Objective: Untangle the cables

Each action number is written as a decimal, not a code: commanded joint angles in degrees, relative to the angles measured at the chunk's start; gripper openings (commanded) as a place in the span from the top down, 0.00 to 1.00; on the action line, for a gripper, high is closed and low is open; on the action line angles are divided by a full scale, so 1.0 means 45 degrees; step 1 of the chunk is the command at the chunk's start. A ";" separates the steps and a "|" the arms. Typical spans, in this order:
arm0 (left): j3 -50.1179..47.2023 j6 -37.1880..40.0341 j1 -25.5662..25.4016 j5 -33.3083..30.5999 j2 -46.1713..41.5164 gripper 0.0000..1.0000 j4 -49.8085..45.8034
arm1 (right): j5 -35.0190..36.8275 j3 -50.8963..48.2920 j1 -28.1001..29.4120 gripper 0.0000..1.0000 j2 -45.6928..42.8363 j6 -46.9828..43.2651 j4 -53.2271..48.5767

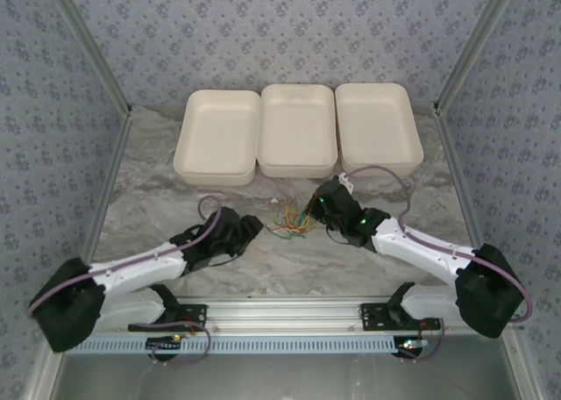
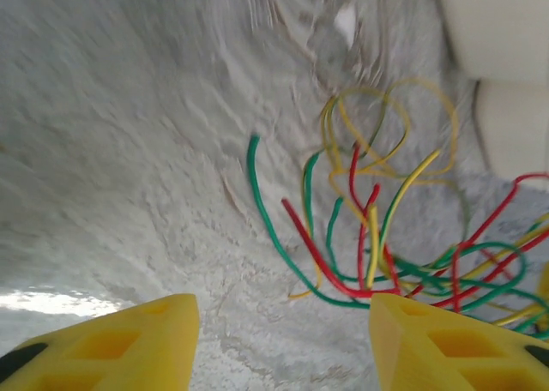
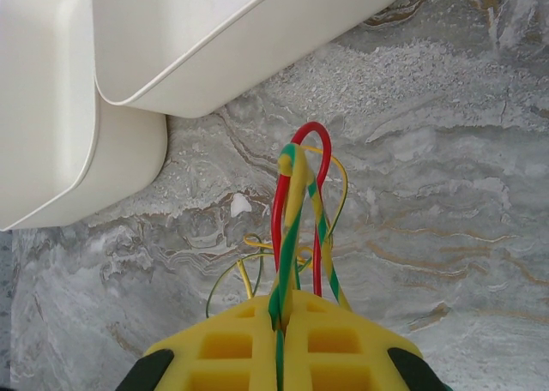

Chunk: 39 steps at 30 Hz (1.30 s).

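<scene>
Here are the cables (image 1: 287, 223), a loose knot of red, green and yellow strands about the middle of the bench (image 1: 158, 198), just on the near side of the middle tray (image 1: 298, 130). The left wrist camera looks right over them. One green strand curves out alone toward the left, red and yellow loops cross each other behind it, and the thickest of the muddle sits off to the right.

In the right wrist view, a small bunch rises straight out between the yellow fingers (image 3: 232, 348). A red loop arches on top, a green and a yellow strand twist together beside it, and thinner yellow strands trail to the marbled surface beyond. So the right claw (image 3: 281, 322) is pressed together, pinching that bunch of cables. From above, it sits at the right side of the tangle, in among the strands.

The left claw (image 1: 254, 227) sits on the opposite side, just beside the outermost strands. Its yellow fingers (image 2: 146, 339) are spread wide, with bare grey bench between them, and the nearest green strand lies just ahead of the gap.

Three white trays line the far edge of the bench side by side, the left one (image 1: 217, 137) and the right one (image 1: 377, 126) flanking the middle one. Two of their rims show at the upper left of the right wrist view.
</scene>
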 commanded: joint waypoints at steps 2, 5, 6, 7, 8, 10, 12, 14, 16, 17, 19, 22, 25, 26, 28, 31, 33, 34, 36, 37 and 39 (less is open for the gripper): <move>0.0564 -0.0699 -0.0409 -0.0112 0.1278 0.54 0.1849 | 0.0178 0.0139 -0.0014 1.00 -0.0128 -0.0064 -0.0174; 0.0551 -0.0946 -0.0410 -0.0420 0.1714 0.55 0.2380 | 0.0127 0.0023 -0.0044 1.00 -0.0245 -0.0040 -0.0105; 0.0643 -0.0983 -0.0393 -0.0451 0.1865 0.57 0.2395 | 0.0119 -0.0020 -0.0052 1.00 -0.0280 -0.0021 -0.0100; 0.0737 -0.1012 -0.0392 -0.0453 0.2034 0.60 0.2449 | 0.0109 -0.0097 -0.0053 1.00 -0.0342 0.0007 -0.0069; 0.0827 -0.1058 -0.0392 -0.0407 0.2222 0.62 0.2532 | 0.0092 -0.0168 -0.0053 1.00 -0.0385 0.0061 -0.0008; 0.0957 -0.1163 -0.0393 -0.0326 0.2571 0.65 0.2632 | 0.0104 -0.0272 -0.0053 1.00 -0.0458 0.0134 0.0111; 0.0951 -0.1311 -0.0392 -0.0321 0.2887 0.66 0.2838 | 0.0070 -0.0329 -0.0038 1.00 -0.0500 0.0172 0.0158; 0.0840 -0.1534 -0.0392 -0.0351 0.3139 0.65 0.3112 | 0.0025 -0.0352 -0.0033 1.00 -0.0505 0.0176 0.0215; 0.0785 -0.1639 -0.0354 -0.0389 0.3297 0.64 0.3444 | -0.0017 -0.0407 0.0010 1.00 -0.0548 0.0218 0.0249; 0.0794 -0.1674 -0.0334 -0.0430 0.3362 0.63 0.3521 | -0.0018 -0.0463 0.0023 1.00 -0.0592 0.0248 0.0316; 0.0874 -0.1676 -0.0314 -0.0472 0.3449 0.65 0.3629 | 0.0030 -0.0551 0.0093 1.00 -0.0659 0.0292 0.0337; 0.1028 -0.1753 -0.0323 -0.0492 0.3667 0.76 0.3688 | 0.0079 -0.0689 0.0158 1.00 -0.0768 0.0373 0.0410; 0.1038 -0.1928 -0.0318 -0.0434 0.4001 0.81 0.4091 | 0.0022 -0.0859 0.0186 1.00 -0.0854 0.0501 0.0581; 0.1038 -0.1985 -0.0314 -0.0409 0.4121 0.82 0.4204 | 0.0021 -0.0879 0.0200 1.00 -0.0893 0.0528 0.0611; 0.1030 -0.2081 -0.0314 -0.0360 0.4287 0.83 0.4455 | 0.0041 -0.0899 0.0220 1.00 -0.0939 0.0549 0.0620; 0.0895 -0.2203 -0.0314 -0.0434 0.4327 1.00 0.4590 | 0.0041 -0.0948 0.0254 1.00 -0.1018 0.0529 0.0558; 0.0730 -0.2266 -0.0281 -0.0653 0.4048 1.00 0.4434 | 0.0124 -0.0973 0.0248 1.00 -0.1135 0.0478 0.0405; 0.0632 -0.2190 -0.0165 -0.0751 0.3717 1.00 0.4155 | 0.0185 -0.0999 0.0194 1.00 -0.1238 0.0415 0.0245; 0.0442 -0.1877 0.0300 -0.0857 0.2656 1.00 0.3074 | 0.0284 -0.1068 -0.0043 1.00 -0.1654 0.0216 -0.0248; 0.0344 -0.1614 0.0689 -0.0921 0.1829 1.00 0.2247 | 0.0356 -0.1153 -0.0222 1.00 -0.1977 0.0065 -0.0571; 0.0306 -0.0960 0.1543 -0.1001 0.0100 1.00 0.0352 | 0.0442 -0.1262 -0.0697 1.00 -0.2719 -0.0104 -0.1441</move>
